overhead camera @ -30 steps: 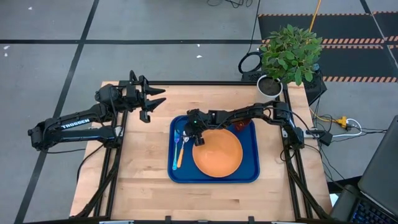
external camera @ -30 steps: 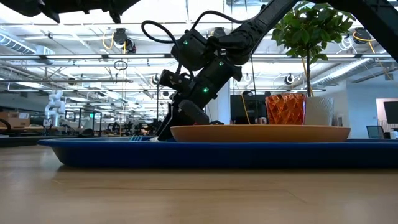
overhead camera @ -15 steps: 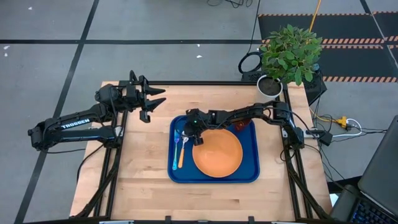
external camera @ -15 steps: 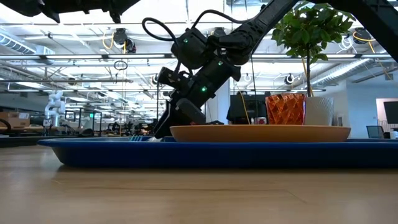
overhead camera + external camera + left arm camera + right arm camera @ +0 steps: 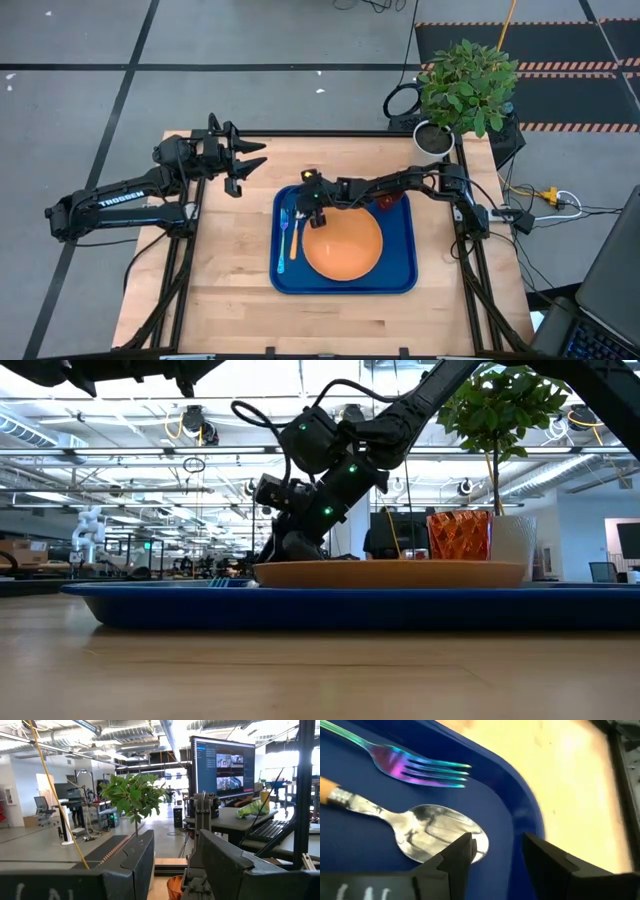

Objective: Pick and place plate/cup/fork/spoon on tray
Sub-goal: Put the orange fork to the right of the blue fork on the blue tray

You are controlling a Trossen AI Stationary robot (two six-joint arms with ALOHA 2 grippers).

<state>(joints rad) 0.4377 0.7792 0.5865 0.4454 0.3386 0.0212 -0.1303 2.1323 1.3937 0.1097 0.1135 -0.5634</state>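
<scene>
The orange plate [image 5: 345,248] lies flat on the blue tray [image 5: 402,272]. The spoon [image 5: 293,243] and the fork [image 5: 283,228] lie side by side along the tray's left side. The cup [image 5: 458,535] stands upright in the tray's far right part. My right gripper [image 5: 306,205] is open, low over the tray's far left corner, beside the plate's far left rim. In the right wrist view its fingers stand over the spoon's silver bowl [image 5: 437,832], with the fork's tines [image 5: 420,762] beyond. My left gripper [image 5: 247,160] is open and empty, held high over the table's far left part. My right gripper is close against the plate's far left rim [image 5: 270,570], but I cannot tell whether it touches the rim or the spoon's bowl below it. Nothing shows between its fingers.
A potted plant in a white pot [image 5: 433,137] stands at the table's far right corner. The tray's raised rim [image 5: 520,805] runs just ahead of my right gripper. Bare wood lies left of the tray and along the near edge.
The plate has slid a little toward the table's left edge on the tray, staying flat. My right gripper has moved slightly toward the far left and has risen a little.
</scene>
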